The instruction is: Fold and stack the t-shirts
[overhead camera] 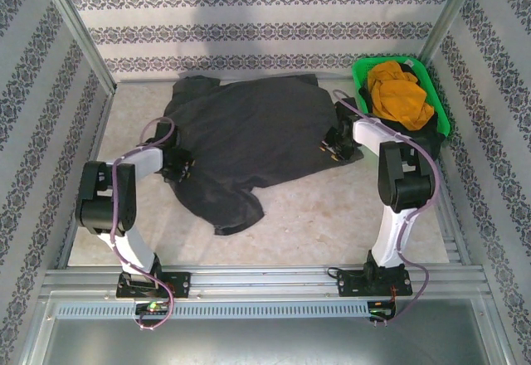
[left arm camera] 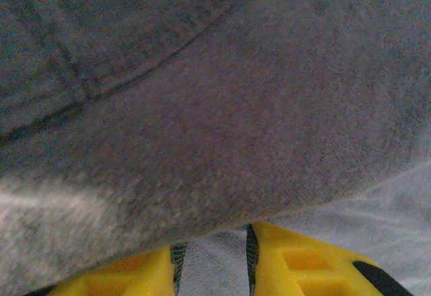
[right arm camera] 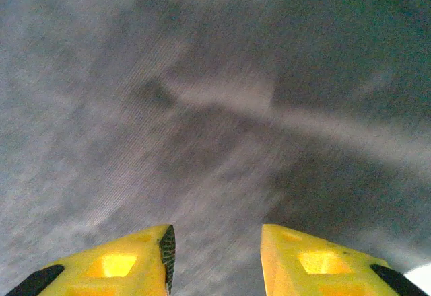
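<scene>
Two arms reach in over the desk (overhead camera: pixel 332 216). One charcoal t-shirt (overhead camera: pixel 249 133) lies spread on it. The left end effector (overhead camera: pixel 181 166) is slightly open at the shirt's left edge. The right end effector (overhead camera: pixel 333 145) is at its right edge, fingers slightly apart; I can't tell if it has hold of the cloth. Beyond the shirt's far right corner, one green basket (overhead camera: pixel 390 60) holds one mustard t-shirt (overhead camera: pixel 398 91).

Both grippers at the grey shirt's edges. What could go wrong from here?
1. The grey shirt lies rumpled, its near flap bunched; folding now may trap creases.
2. The right gripper is open over flat cloth and may pinch poorly.
3. The right arm stands close beside the green basket and could nudge it.
</scene>
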